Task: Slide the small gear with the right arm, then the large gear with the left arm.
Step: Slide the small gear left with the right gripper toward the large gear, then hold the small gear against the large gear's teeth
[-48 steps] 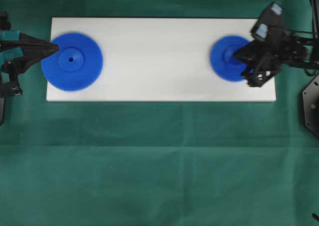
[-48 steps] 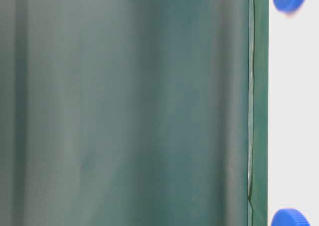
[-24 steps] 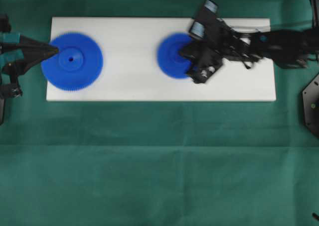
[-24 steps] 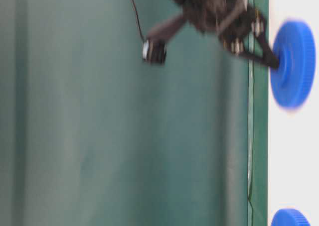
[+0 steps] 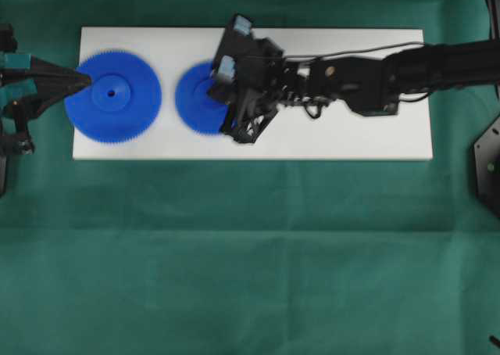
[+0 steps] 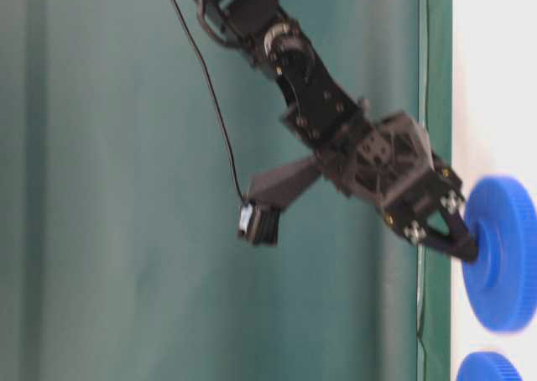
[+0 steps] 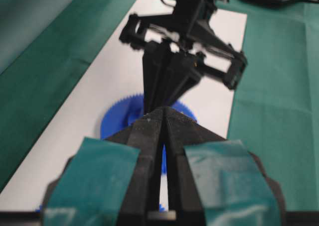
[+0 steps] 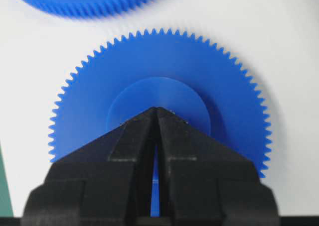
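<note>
Overhead: your right arm [image 5: 367, 69] has swept far across the white board [image 5: 344, 140] on the green-clothed counter [image 5: 250, 253], and the small gear [image 5: 197, 98] has come with it, from the board's right end a second ago to just beside the large gear [image 5: 113, 96] now. There's only a thin gap between their teeth; whether they mesh yet, I can't tell. The right gripper [image 5: 219, 91] sits over the small gear's hub. Your left gripper [image 5: 84, 78] waits at the large gear's left rim, tip held well above it.

Table level: the right gripper [image 6: 466, 248] presses down on the small gear [image 6: 503, 255], which lies flat on the board, and the edge of the large gear [image 6: 488, 367] peeks in just beside it.

Left wrist: the left fingers [image 7: 149, 136] are nearly closed, a thin slit between them, holding nothing. Beyond them you can see the small gear [image 7: 115, 117] under the right arm's gripper [image 7: 158, 94].

Right wrist: the right fingers [image 8: 134, 136] are about half open, tip planted on the hub of the small gear [image 8: 164, 71], pushing rather than gripping. The large gear's teeth [image 8: 84, 2] are close ahead.

My read: the small gear's slide is about done, so the large gear is next for your left arm.
</note>
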You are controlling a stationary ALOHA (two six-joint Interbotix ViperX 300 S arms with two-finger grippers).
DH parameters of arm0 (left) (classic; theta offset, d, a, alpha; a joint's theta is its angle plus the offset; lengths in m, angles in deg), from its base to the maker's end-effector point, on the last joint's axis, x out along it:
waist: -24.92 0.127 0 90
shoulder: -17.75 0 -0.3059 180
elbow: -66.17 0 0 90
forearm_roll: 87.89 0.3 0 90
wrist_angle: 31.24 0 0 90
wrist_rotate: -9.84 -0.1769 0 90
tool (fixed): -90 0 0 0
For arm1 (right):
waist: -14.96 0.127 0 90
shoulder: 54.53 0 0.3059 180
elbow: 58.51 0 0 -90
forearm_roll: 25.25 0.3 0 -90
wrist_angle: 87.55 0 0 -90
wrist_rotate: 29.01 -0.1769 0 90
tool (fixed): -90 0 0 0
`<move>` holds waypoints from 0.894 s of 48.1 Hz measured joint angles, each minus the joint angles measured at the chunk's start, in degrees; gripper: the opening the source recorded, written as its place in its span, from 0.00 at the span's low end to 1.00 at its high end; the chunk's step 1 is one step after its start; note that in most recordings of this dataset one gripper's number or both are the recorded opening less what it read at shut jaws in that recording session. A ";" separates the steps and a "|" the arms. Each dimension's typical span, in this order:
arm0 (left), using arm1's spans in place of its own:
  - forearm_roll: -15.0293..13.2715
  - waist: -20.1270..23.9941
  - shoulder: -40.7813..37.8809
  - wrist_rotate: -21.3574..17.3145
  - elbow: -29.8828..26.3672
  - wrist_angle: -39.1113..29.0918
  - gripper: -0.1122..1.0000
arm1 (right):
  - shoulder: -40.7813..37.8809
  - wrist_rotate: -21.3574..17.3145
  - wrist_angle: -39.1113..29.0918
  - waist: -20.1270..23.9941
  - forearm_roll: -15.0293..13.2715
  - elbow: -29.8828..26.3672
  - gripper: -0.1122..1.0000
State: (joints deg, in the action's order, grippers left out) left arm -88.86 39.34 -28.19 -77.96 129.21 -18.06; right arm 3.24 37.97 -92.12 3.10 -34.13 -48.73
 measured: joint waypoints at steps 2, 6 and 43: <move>0.00 0.00 0.09 -0.09 -0.09 0.09 0.10 | -0.79 -0.18 -0.09 0.35 -0.62 -1.23 0.56; 0.00 -0.09 0.00 0.00 0.00 0.09 0.10 | -1.93 -0.26 -0.18 0.79 -1.58 -3.08 0.56; 0.00 0.00 0.09 0.00 0.35 0.09 0.10 | -3.34 -0.44 -0.35 1.05 -3.52 -5.19 0.56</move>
State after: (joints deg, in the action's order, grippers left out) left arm -88.86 39.34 -28.11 -77.96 129.56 -17.97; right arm -0.10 37.53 -92.47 4.15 -37.65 -53.92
